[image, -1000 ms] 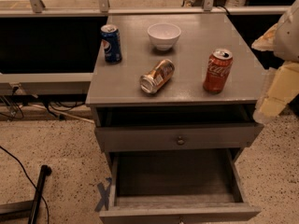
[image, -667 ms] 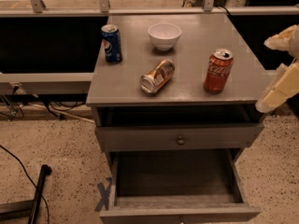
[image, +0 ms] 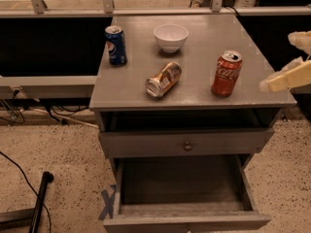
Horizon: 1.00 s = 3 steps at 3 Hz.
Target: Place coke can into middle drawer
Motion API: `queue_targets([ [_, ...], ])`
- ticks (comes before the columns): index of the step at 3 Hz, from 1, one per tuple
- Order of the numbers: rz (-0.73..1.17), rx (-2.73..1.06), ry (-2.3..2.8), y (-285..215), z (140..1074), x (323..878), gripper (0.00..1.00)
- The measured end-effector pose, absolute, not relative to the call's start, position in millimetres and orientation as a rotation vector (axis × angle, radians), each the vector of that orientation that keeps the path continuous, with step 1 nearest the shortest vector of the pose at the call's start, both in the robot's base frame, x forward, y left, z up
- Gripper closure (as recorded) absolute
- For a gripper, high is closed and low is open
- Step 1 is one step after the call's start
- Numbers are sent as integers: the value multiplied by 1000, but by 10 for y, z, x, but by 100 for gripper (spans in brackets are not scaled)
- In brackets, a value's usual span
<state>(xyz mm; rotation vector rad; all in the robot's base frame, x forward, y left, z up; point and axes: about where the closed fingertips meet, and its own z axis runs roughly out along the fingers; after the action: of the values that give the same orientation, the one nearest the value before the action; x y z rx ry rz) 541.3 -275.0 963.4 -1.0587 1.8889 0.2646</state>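
Gripper (image: 277,61) hovers just off the right edge of the grey wooden cabinet (image: 127,89), cream fingers spread, holding nothing. I see speckled flooring beneath the cabinet. On its matt top the red coke can (image: 226,73) stands upright near the right front corner, close to the gripper but apart. Low in the cabinet, the middle drawer (image: 180,186) sits pulled out, a plank box.

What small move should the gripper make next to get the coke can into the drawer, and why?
Probably slide the gripper leftward in the view toward the coke can until its open fingers straddle it. The can stands upright and untouched near the right edge of the cabinet top; the gripper hovers to its right, holding nothing. The middle drawer is already pulled out.
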Motion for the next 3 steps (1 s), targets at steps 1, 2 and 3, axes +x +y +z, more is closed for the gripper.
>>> queue_targets([
  [1, 330, -993, 1844, -2653, 9733, 5483, 0],
  [2, 330, -994, 1845, -2651, 9733, 5479, 0],
  [3, 382, -975, 1839, -2614, 9735, 5506, 0],
])
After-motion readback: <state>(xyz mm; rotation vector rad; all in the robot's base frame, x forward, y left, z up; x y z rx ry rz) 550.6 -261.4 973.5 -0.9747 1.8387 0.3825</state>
